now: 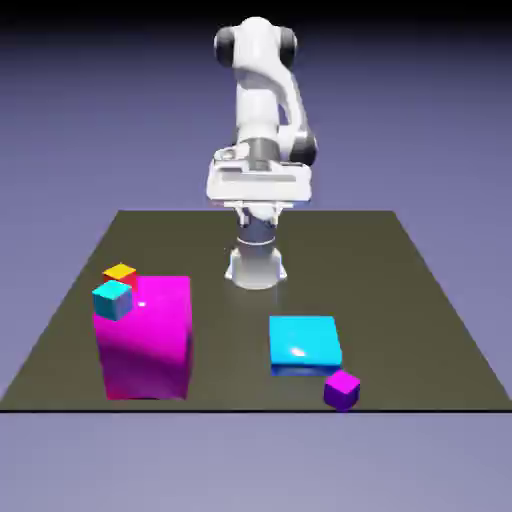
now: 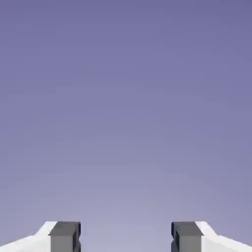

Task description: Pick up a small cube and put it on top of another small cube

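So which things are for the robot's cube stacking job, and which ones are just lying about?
For the job:
- small solid purple cube
- white two-finger gripper, open

Just lying about:
- big magenta block
- flat bright-blue block

Can't tell if either is the second cube:
- small cyan cube
- small orange-topped cube

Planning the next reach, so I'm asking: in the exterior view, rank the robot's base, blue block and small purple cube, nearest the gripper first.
From the gripper:
1. Robot's base, at the table's far side.
2. Blue block, right of centre.
3. Small purple cube, right, by the near edge.
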Controlling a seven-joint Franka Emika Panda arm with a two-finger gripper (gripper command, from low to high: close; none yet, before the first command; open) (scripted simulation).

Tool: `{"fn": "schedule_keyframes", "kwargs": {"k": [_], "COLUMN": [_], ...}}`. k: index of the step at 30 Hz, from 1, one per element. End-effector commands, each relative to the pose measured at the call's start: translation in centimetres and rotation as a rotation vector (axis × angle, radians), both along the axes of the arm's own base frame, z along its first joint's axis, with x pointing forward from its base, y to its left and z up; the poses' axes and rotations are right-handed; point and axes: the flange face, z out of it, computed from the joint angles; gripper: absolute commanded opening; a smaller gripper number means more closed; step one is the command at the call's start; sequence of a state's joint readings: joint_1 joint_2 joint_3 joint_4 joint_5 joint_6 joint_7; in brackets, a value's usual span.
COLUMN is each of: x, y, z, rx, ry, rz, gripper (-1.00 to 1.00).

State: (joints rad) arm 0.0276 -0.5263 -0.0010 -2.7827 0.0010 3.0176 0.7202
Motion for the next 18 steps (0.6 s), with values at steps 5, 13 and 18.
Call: {"fn": "schedule_keyframes", "kwargs": {"k": [5,13,18], "x": [4.0,9.1,11.2], "y": [2.7,8.0,11.6], "z": [-3.3,-10.4,-15.9], "rx": [-0.059,-0.153,-0.211], "ry": [0.145,0.371,0.509], "rz": [0.125,0.339,0.480], "gripper": [0.00,0.00,0.00]}}
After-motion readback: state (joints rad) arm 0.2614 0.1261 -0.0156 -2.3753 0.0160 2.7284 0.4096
